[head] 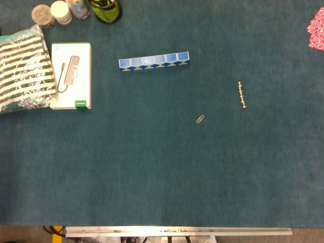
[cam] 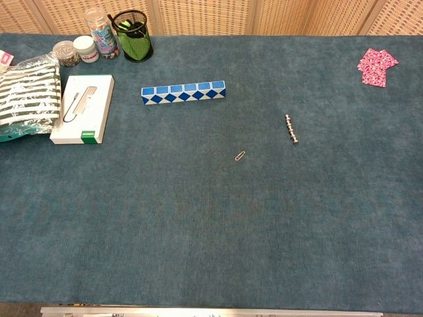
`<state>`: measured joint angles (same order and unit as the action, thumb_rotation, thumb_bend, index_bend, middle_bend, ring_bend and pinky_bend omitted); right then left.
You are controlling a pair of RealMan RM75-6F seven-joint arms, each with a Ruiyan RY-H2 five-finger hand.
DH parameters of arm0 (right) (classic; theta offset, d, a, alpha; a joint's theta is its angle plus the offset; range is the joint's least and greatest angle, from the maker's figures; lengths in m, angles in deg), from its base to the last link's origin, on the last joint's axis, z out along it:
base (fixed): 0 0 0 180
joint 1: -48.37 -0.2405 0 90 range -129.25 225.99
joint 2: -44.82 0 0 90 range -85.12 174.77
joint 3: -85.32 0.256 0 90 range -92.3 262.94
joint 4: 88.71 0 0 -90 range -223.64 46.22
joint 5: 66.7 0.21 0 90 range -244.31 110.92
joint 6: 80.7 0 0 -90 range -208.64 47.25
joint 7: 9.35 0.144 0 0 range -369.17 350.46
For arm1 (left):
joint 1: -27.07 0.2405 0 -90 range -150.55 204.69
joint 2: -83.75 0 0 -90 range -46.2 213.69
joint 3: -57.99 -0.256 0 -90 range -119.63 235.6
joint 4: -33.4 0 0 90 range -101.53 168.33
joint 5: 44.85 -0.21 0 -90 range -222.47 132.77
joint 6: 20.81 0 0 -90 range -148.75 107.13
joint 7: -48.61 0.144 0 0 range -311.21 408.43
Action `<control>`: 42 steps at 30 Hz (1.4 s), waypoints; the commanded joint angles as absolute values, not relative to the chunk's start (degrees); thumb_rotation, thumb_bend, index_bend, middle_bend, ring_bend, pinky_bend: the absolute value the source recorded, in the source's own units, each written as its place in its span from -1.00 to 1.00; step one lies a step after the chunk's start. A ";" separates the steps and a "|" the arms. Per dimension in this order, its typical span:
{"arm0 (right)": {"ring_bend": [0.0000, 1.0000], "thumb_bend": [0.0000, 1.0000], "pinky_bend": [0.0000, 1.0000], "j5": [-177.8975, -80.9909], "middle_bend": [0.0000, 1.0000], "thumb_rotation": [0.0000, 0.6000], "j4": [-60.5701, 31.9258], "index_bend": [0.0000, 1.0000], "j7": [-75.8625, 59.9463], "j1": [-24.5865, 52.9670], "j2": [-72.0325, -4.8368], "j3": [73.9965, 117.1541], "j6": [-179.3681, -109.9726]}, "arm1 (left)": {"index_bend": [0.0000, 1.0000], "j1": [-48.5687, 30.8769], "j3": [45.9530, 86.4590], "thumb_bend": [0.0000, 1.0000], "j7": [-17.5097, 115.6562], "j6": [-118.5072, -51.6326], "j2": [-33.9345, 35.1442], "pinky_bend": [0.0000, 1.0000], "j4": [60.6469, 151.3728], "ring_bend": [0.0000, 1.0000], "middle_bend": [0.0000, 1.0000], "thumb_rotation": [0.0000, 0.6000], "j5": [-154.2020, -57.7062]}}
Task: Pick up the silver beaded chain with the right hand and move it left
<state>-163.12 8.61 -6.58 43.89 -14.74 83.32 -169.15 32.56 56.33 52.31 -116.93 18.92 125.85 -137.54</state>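
The silver beaded chain (head: 242, 95) lies stretched out in a short, nearly straight line on the blue-green cloth, right of centre; the chest view shows the chain (cam: 291, 129) in the same spot. Nothing touches it. Neither hand nor either arm shows in the head view or the chest view.
A paper clip (head: 201, 119) lies left of the chain. A blue-and-white block strip (head: 154, 62) sits behind it. A white box (head: 71, 75), a striped bag (head: 24, 68), jars and a mesh cup (cam: 131, 35) fill the far left. A pink item (cam: 376, 66) lies far right.
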 commanded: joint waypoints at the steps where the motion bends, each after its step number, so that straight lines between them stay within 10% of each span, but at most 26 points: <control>1: -0.29 -0.72 -0.08 -163.51 -0.11 1.00 8.71 -0.21 -6.26 43.81 -14.61 83.07 -168.77 | -1.00 32.65 56.25 -0.79 52.14 -116.89 18.89 -0.92 125.74 -1.00 -0.98 1.00 -137.48; 21: -0.12 -0.70 -0.07 -167.51 -0.02 1.00 14.30 -0.21 -15.81 38.89 -11.50 86.04 -164.65 | -1.00 32.69 56.23 -0.79 51.11 -116.22 18.96 -0.92 125.23 -1.00 -0.96 1.00 -137.31; 27: 0.56 0.37 0.57 -162.50 0.43 1.00 20.65 -0.21 -23.94 35.36 -8.42 87.60 -156.40 | -1.00 32.17 56.46 -0.79 51.48 -114.71 19.13 -0.92 125.56 -1.00 -0.93 1.00 -136.19; 32: 0.96 0.89 0.99 -157.38 0.82 1.00 23.85 -0.22 -28.81 30.53 -7.54 89.13 -147.40 | -1.00 32.32 56.46 -0.79 51.69 -114.39 18.78 -0.92 125.61 -0.99 -0.92 1.00 -135.48; 42: 1.00 1.00 1.00 -142.14 1.00 1.00 23.98 -0.27 -37.54 21.21 -11.30 91.76 -133.15 | -1.00 31.62 56.90 -0.79 51.54 -112.78 18.70 -0.92 125.73 -0.94 -0.88 1.00 -134.25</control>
<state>-145.98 24.40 -34.91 23.95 -9.47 90.76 -136.26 31.70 56.83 51.61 -112.86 18.69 125.72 -134.30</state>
